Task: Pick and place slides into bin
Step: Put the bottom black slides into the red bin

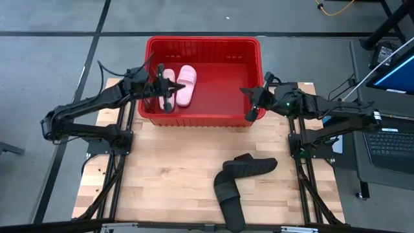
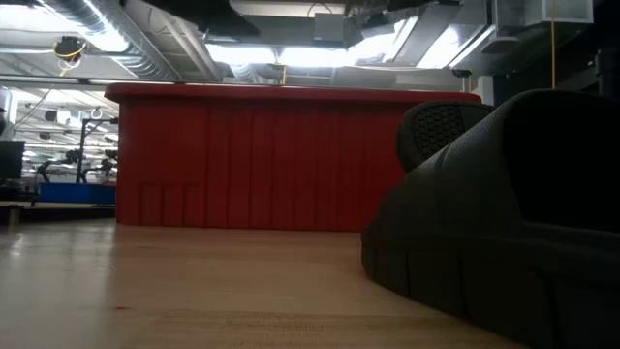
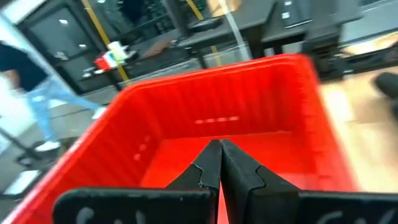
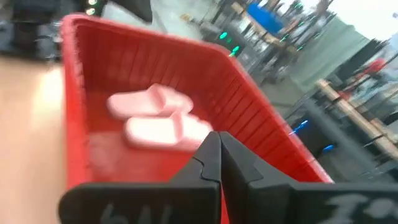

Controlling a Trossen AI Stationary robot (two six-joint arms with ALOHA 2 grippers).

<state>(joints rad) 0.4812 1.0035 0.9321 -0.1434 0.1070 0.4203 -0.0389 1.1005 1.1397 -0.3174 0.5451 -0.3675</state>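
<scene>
Two pale pink slides lie side by side on the floor of the red bin, at its left end; they also show in the right wrist view. Two black slides lie on the wooden table near its front, right of the middle, one partly over the other; one fills the low view's right. My left gripper is shut and empty above the bin's left end, beside the pink slides. My right gripper is shut and empty over the bin's near right corner.
The bin stands at the table's far edge; its right part holds no slides. Bare wood lies left of the black slides. A laptop and cables stand off the table's right. A person walks in the room beyond.
</scene>
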